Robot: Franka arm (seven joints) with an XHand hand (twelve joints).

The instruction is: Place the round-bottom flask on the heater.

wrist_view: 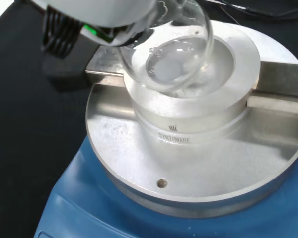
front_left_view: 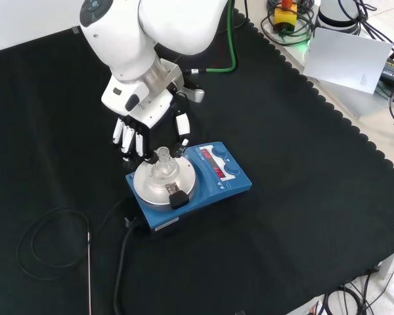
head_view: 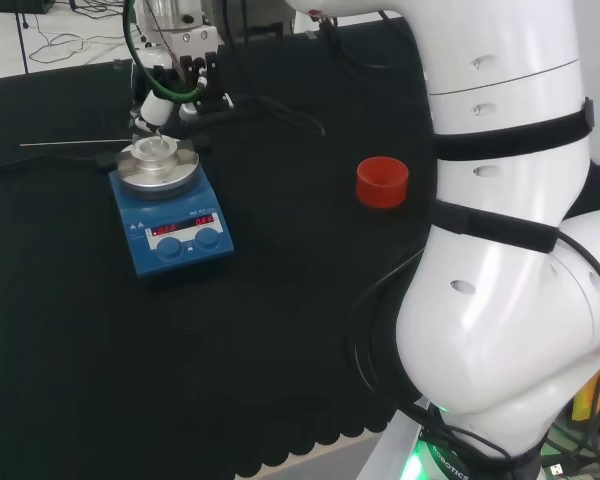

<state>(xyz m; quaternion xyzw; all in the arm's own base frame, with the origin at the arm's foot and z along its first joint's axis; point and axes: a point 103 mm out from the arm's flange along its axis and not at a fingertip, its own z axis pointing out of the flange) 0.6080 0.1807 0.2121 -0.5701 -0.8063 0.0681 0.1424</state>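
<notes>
The clear round-bottom flask (front_left_view: 163, 168) is held upright just over the well of the round metal block (front_left_view: 159, 187) on the blue heater (front_left_view: 210, 187). Its neck points up. The hand (front_left_view: 144, 125) hangs just behind and above it, with the fingers (front_left_view: 128, 139) on one side of the neck and the thumb (front_left_view: 182, 130) on the other. They look nearly straight and closed on the glass. Close up, the wrist view has the flask's bulb (wrist_view: 169, 59) above the block's hollow (wrist_view: 223, 59), off to one side. In the head view the flask (head_view: 154, 150) is held over the heater (head_view: 172, 225) in the hand (head_view: 160, 105).
A red ribbed ring stand (head_view: 382, 182) sits alone on the cloth to the right of the heater in the head view. A thin metal probe (front_left_view: 89, 269) and its looped black cable (front_left_view: 46, 243) lie to the heater's left in the front view.
</notes>
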